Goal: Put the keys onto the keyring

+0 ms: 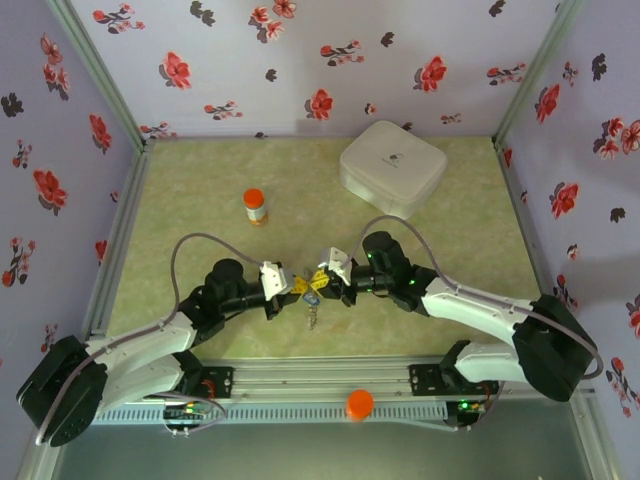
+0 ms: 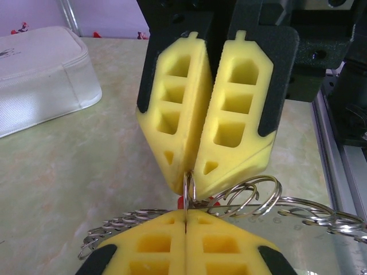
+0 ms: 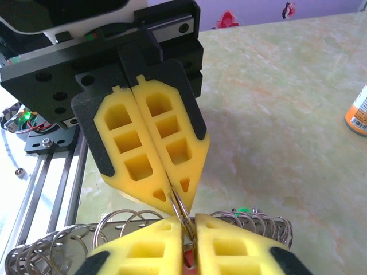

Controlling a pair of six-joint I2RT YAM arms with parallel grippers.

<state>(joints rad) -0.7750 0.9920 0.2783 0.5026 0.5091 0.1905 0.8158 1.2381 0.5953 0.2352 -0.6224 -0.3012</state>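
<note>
My two grippers meet tip to tip above the middle of the table, left gripper (image 1: pixel 298 286) against right gripper (image 1: pixel 321 281). Both are pinched on one small metal split ring (image 2: pixel 189 184). In the left wrist view my own yellow fingers (image 2: pixel 155 243) are shut on its lower edge, and the right gripper's fingers (image 2: pixel 229 154) clamp its top. The keyring (image 2: pixel 129 220), a limp chain of silver rings, trails to both sides of the held ring. A red key head (image 2: pixel 183 201) and a green one (image 3: pixel 243 211) show behind it. Several silver rings (image 1: pixel 312 317) dangle below the grippers.
An orange-capped bottle (image 1: pixel 255 206) stands behind and left of the grippers. A white zipped case (image 1: pixel 392 167) lies at the back right. An orange cap (image 1: pixel 359 403) sits on the front rail between the arm bases. Flowered walls close in the table.
</note>
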